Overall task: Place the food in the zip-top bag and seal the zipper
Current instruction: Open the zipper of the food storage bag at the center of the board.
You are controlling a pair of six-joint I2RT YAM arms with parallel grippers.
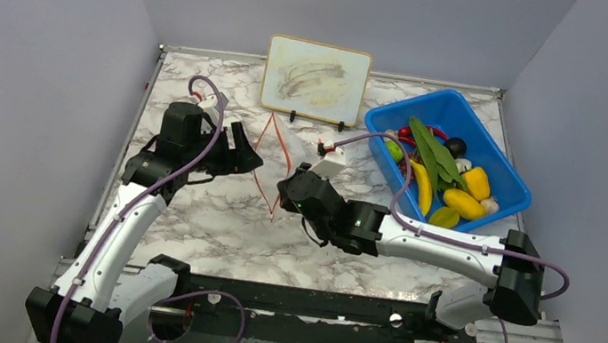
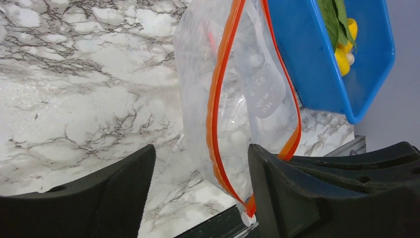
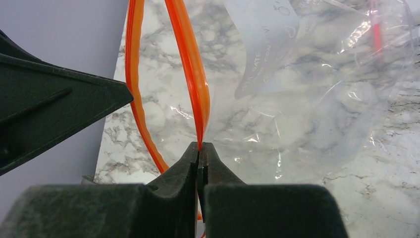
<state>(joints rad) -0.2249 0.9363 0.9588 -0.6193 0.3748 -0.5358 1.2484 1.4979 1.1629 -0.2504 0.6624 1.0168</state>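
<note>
The clear zip-top bag (image 1: 271,165) hangs upright between my two grippers with its mouth spread open, and I see no food in it. Its red-orange zipper (image 1: 259,149) forms a diamond outline. My right gripper (image 1: 284,189) is shut on one zipper lip (image 3: 199,134). My left gripper (image 1: 247,153) is open. In the left wrist view one lip (image 2: 214,124) runs down between its fingers (image 2: 292,198) and the other lip passes behind the right finger. The food lies in the blue bin (image 1: 502,156): banana (image 1: 421,186), yellow pepper (image 1: 476,182), green leafy pod (image 1: 434,149), dark round piece (image 1: 456,144).
A small whiteboard (image 1: 315,79) stands at the back of the marble table, just behind the bag. The blue bin sits at the back right and also shows in the left wrist view (image 2: 317,59). Grey walls close in the table on three sides.
</note>
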